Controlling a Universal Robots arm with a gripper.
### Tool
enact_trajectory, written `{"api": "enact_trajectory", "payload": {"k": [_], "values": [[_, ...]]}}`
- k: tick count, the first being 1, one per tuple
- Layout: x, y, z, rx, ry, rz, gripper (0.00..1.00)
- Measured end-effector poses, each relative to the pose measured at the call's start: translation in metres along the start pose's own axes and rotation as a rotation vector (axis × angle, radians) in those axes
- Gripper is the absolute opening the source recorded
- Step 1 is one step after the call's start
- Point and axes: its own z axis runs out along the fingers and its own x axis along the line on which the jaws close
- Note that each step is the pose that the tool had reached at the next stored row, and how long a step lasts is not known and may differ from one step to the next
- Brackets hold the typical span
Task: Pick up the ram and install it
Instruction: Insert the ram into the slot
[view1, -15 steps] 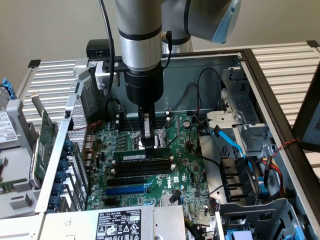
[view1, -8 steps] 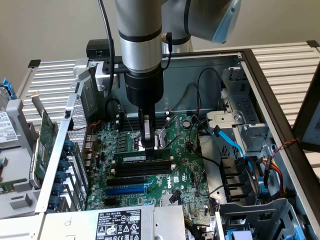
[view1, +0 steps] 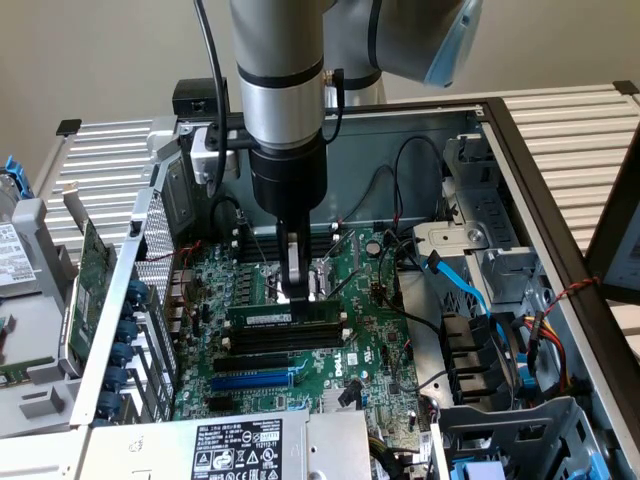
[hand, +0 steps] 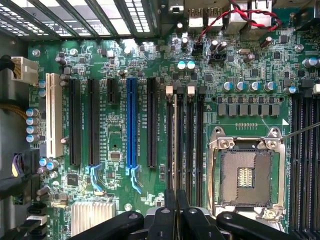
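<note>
An opened grey metal computer case (view1: 425, 130) lies on its side on a white slatted table top (view1: 570, 120), with a plain beige wall (view1: 100, 50) behind. Its floor is a large green motherboard (view1: 370, 340) crowded with small parts.

The silver and black robot arm comes straight down into the case. Its thin black gripper (view1: 291, 296) is pinched almost fully together on the upper edge of the ram (view1: 285, 315), a long, narrow green board with a white label. The ram stands upright on its long edge in the bank of long black memory slots (view1: 285, 345), just beside the silver-framed square processor socket (hand: 245, 172). In the wrist view it (hand: 174, 145) is seen edge-on as a pale line running in between the gripper (hand: 176, 196) fingertips. Which slot it stands in, and whether it is pressed fully home, I cannot tell.

Farther along the board lie a long blue slot (hand: 131, 122), a white slot (hand: 54, 115) and a ribbed silver heat sink (hand: 92, 216). Twisted red and black wires (hand: 250, 20) cross near the rear ports. On the exterior view's right, bright blue flat cables (view1: 460, 285) and black leads loop by the metal drive bays. On its left, a broader green expansion card (view1: 92, 265) stands outside the case wall. A box with a black and white label (view1: 235, 450) sits at the near edge.
</note>
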Motion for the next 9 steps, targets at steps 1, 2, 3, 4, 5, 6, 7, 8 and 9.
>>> {"api": "enact_trajectory", "payload": {"k": [1,2,3,4,5,6,7,8,9], "values": [[0.0,0.0,0.0002,0.0,-0.0001,0.0,0.13],[0.0001,0.0,0.0005,0.0001,-0.0002,0.0,0.13],[0.0002,0.0,0.0007,0.0001,-0.0002,0.0,0.13],[0.0002,0.0,0.001,0.0001,-0.0002,0.0,0.13],[0.0004,0.0,0.0012,0.0001,-0.0002,0.0,0.13],[0.0004,0.0,0.0014,0.0001,-0.0002,0.0,0.13],[0.0004,0.0,0.0017,0.0001,-0.0001,0.0,0.13],[0.0005,0.0,0.0018,0.0001,-0.0002,0.0,0.13],[0.0005,0.0,0.0019,0.0002,-0.0001,0.0,0.13]]}}
